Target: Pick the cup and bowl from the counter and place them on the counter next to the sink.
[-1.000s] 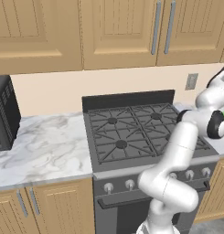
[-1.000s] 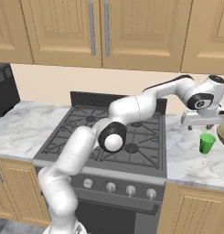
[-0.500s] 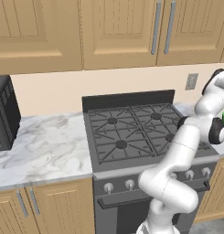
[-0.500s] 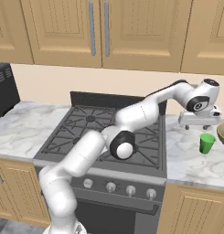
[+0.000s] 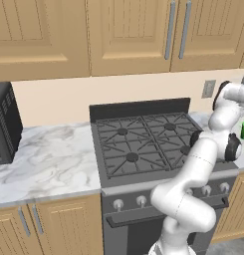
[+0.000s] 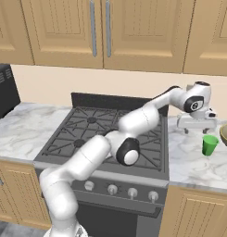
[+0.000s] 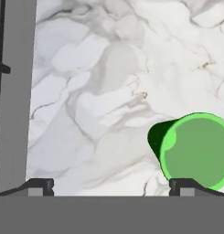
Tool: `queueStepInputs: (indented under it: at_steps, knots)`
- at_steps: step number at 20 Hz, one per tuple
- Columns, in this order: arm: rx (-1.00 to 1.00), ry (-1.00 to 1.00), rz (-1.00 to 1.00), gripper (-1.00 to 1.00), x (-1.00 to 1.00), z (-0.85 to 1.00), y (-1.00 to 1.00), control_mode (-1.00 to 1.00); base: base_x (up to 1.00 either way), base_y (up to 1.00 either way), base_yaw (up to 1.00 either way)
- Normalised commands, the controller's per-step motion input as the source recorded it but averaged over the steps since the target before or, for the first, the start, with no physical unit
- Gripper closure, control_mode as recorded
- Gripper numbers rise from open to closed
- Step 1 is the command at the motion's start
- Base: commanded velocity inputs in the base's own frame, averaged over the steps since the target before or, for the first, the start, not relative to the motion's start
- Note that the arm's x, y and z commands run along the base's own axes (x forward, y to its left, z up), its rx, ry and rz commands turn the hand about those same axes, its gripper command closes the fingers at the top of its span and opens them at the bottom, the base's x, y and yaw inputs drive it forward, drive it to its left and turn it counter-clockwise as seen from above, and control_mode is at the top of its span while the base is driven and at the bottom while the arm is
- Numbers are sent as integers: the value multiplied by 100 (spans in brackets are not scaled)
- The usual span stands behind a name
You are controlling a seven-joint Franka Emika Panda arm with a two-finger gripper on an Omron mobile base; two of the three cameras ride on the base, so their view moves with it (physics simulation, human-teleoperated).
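- The cup (image 6: 209, 145) stood on the counter (image 6: 189, 159) right of the stove (image 6: 105, 134), nearer the front edge than the wall.
- The bowl (image 6: 226, 135) sat just right of the cup.
- The pincer (image 6: 195, 129) hung above the counter, left of and behind the cup.

We're in a home kitchen, no question. Front and centre sits a black gas stove (image 5: 146, 142) with cast grates, burner knobs (image 6: 112, 189) lined up along its front panel. White marble counter (image 5: 49, 159) with grey veins runs off to both sides of it, over light wooden base cabinets (image 5: 49, 226). More wooden cabinets (image 6: 105, 30) with slim metal handles hang overhead. A black microwave (image 5: 4, 124) stands at the left, and there's a wall outlet (image 5: 208, 88) on the beige backsplash.
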Motion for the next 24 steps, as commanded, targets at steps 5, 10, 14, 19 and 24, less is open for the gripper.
queueStepInputs:
  at_steps: [5, 10, 14, 19, 24]
  knots:
    - [0, 12, -1, -100, 4, 0, -21, -100, 0, 0, 0]
    - [0, 6, 0, -100, 0, 0, -23, -100, 0, 0, 0]
    - [2, 1, 0, -100, 0, 0, -28, -100, 0, 0, 0]
    - [8, 0, 0, -100, 0, 0, -26, -100, 0, 0, 0]
    - [11, 2, 0, -100, 3, 0, -14, -100, 0, 0, 0]
